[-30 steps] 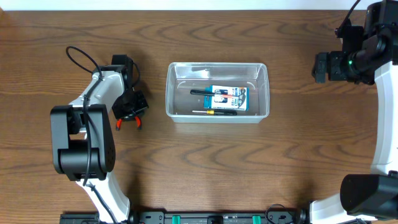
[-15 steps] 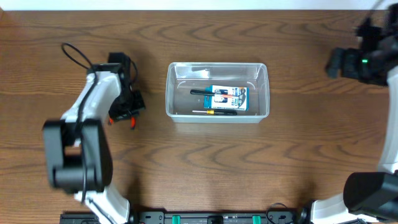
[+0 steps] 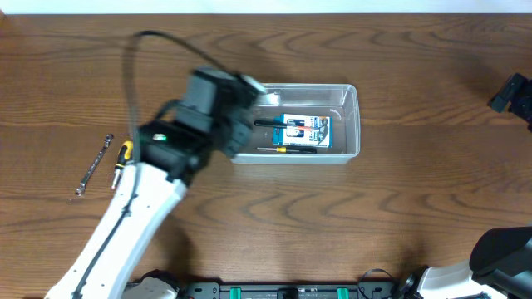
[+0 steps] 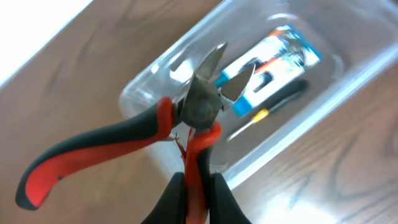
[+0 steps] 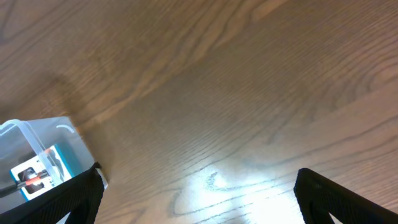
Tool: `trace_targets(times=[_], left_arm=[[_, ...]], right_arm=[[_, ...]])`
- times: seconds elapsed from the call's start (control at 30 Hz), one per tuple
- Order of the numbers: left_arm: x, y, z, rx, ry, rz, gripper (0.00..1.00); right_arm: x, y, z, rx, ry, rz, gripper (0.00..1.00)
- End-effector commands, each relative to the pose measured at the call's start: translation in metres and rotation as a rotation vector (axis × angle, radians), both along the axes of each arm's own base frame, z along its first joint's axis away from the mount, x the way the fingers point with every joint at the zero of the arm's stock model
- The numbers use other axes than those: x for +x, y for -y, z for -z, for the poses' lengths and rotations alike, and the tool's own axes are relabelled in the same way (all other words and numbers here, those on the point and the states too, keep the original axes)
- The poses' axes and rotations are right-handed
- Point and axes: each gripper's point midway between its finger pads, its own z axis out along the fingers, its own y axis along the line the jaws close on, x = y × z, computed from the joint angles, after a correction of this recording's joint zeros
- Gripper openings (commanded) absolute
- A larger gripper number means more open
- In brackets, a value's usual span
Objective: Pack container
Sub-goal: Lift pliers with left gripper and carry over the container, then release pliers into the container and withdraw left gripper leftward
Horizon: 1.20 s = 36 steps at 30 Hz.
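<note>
- Only the left wrist view shows the grasp. The left gripper (image 4: 198,194) has its black fingers pressed together on one red handle of the side cutters (image 4: 202,106).
- The cutters' other handle, red with a black grip, swings out free. Their grey steel blades stand parted above the tub's left end.
- From overhead the left arm is a blur covering the cutters.
- The container (image 3: 355,120), a clear plastic tub with rounded corners and a rim, sits mid-table on the dark wood-grain table (image 3: 332,224).
- Inside lie a printed blue-and-white box (image 3: 303,131), a black-handled tool (image 3: 268,123) and a thin yellow-handled screwdriver (image 3: 287,150).
- Overhead alone shows a slim metal tool (image 3: 93,164) and a yellow-and-black screwdriver (image 3: 122,154) on the wood at the left.
- The right wrist view shows the right gripper (image 5: 198,180) spread wide over the wood, with the tub's corner at the left edge.
</note>
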Motion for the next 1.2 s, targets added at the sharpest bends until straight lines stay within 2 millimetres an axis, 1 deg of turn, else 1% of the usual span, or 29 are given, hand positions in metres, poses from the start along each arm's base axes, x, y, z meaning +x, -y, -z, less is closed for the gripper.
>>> trace_targets(times=[0.0, 0.1, 0.17, 0.3, 0.43, 0.63, 0.77, 0.8, 0.87, 0.9, 1.0, 1.07, 1.1, 1.17], left_arm=[[0.004, 0.029, 0.02, 0.142, 0.052, 0.253, 0.06], [0.015, 0.046, 0.044, 0.172, 0.035, 0.33, 0.06], [0.025, 0.051, 0.066, 0.185, 0.002, 0.333, 0.06], [0.038, 0.054, 0.111, 0.217, -0.077, 0.327, 0.06], [0.042, 0.05, 0.148, 0.245, -0.156, 0.322, 0.06], [0.041, 0.045, 0.179, 0.27, -0.232, 0.312, 0.06], [0.038, 0.044, 0.195, 0.285, -0.269, 0.315, 0.06], [0.038, 0.043, 0.198, 0.288, -0.275, 0.315, 0.1], [0.037, 0.043, 0.199, 0.29, -0.28, 0.315, 0.42], [0.037, 0.043, 0.199, 0.29, -0.279, 0.315, 0.5], [0.037, 0.043, 0.197, 0.288, -0.276, 0.315, 0.57], [0.038, 0.043, 0.193, 0.287, -0.268, 0.314, 0.64], [0.039, 0.042, 0.188, 0.289, -0.256, 0.31, 0.68], [0.04, 0.042, 0.174, 0.287, -0.233, 0.306, 0.7]], right_arm=[[0.001, -0.005, 0.0, 0.022, 0.007, 0.004, 0.99], [0.0, -0.006, 0.001, 0.026, 0.0, 0.003, 0.99], [-0.001, -0.006, 0.001, 0.027, -0.003, 0.003, 0.99], [-0.002, -0.007, 0.001, 0.029, -0.005, 0.003, 0.99], [-0.002, -0.007, 0.001, 0.03, -0.006, 0.004, 0.99], [-0.002, -0.007, 0.001, 0.029, -0.006, 0.003, 0.99], [-0.002, -0.007, 0.001, 0.029, -0.006, 0.003, 0.99], [-0.002, -0.007, 0.001, 0.029, -0.006, 0.003, 0.99], [-0.002, -0.007, 0.001, 0.029, -0.006, 0.003, 0.99], [-0.002, -0.007, 0.001, 0.029, -0.006, 0.003, 0.99], [-0.002, -0.007, 0.001, 0.029, -0.006, 0.003, 0.99], [-0.002, -0.007, 0.001, 0.029, -0.006, 0.003, 0.99], [-0.002, -0.007, 0.001, 0.029, -0.006, 0.003, 0.99], [-0.002, -0.007, 0.001, 0.029, -0.006, 0.003, 0.99]])
